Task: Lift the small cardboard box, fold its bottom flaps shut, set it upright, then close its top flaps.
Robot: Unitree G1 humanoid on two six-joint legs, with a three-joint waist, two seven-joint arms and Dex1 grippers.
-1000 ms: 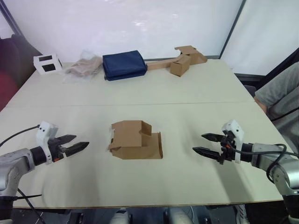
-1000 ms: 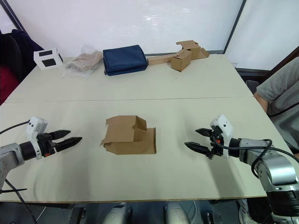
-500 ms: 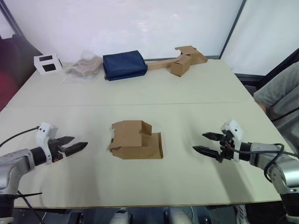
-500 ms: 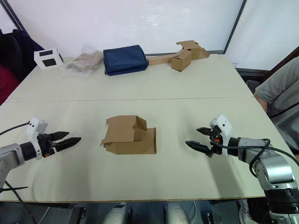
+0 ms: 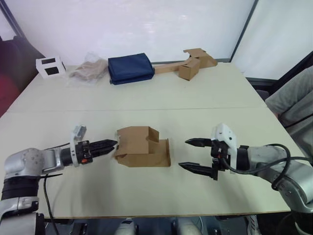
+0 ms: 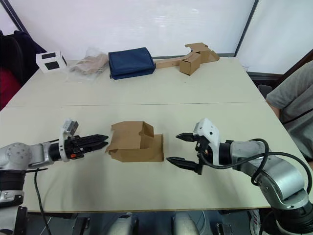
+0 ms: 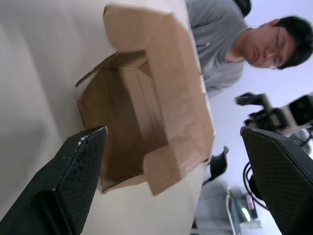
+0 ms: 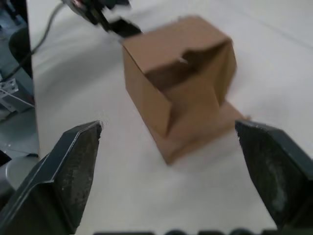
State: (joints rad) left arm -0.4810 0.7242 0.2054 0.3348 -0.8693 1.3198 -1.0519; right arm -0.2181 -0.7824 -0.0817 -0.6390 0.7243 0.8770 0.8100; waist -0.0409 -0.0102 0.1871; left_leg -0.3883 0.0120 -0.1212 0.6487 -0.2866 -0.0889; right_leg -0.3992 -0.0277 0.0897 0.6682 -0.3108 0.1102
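The small cardboard box (image 5: 143,147) lies on its side near the middle of the pale table (image 5: 161,93), one flap spread flat on the tabletop toward the robot's right and its open end facing the robot's left. The left gripper (image 5: 103,145) reaches in low from the left, its black fingertips just at the box's left-hand flaps; from the head views its fingers look nearly together, while the left wrist view shows them spread either side of the box's open mouth, so the jaws are somewhat parted and hold nothing. The right gripper (image 5: 194,154) hovers just beside the box's flat flap, apart from it, with its jaws set wide, one finger above the other, and empty. In the right wrist view the box (image 8: 183,83) sits between the two spread fingers, the left gripper's tips (image 8: 112,19) visible beyond it.

Along the far edge of the table are a white box with black windows (image 5: 49,66), a crumpled clear plastic bag (image 5: 88,70), a folded navy blue cloth (image 5: 130,68) and a brown cardboard box joined to a long cardboard strip (image 5: 188,65). A person in a grey shirt (image 5: 296,100) sits at the table's right side
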